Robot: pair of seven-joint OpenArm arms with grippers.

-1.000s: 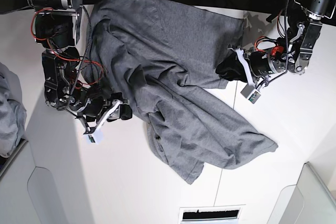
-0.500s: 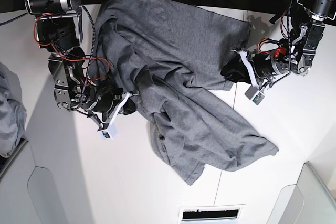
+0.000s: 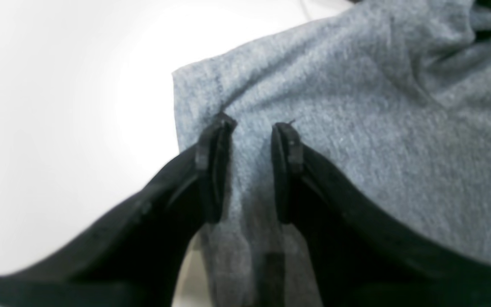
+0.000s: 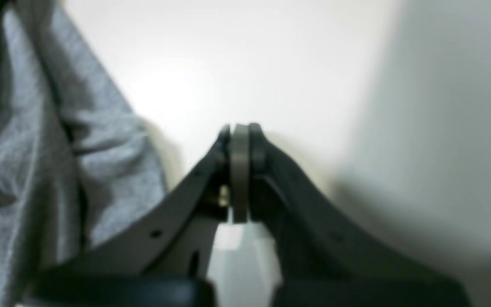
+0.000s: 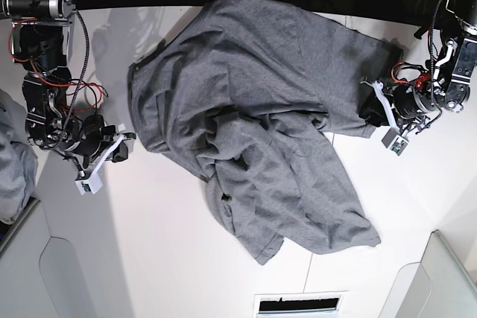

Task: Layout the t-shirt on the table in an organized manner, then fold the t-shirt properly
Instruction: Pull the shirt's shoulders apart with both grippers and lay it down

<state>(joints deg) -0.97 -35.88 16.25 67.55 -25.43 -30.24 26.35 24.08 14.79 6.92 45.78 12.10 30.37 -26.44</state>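
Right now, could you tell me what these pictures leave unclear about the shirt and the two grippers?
- Base view: the t-shirt is bunched; its folds hide the neck label and sleeve layout.
- Left wrist view: blur hides whether the left gripper pinches cloth or straddles it.
- Right wrist view: the right gripper is shut beside the shirt; the table is a blur.

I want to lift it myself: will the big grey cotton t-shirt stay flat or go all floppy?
Probably floppy: the grey cotton t-shirt already lies in soft folds and bunches. Likely light too, since it is just cotton cloth. It should drag, not roll, on the white table.
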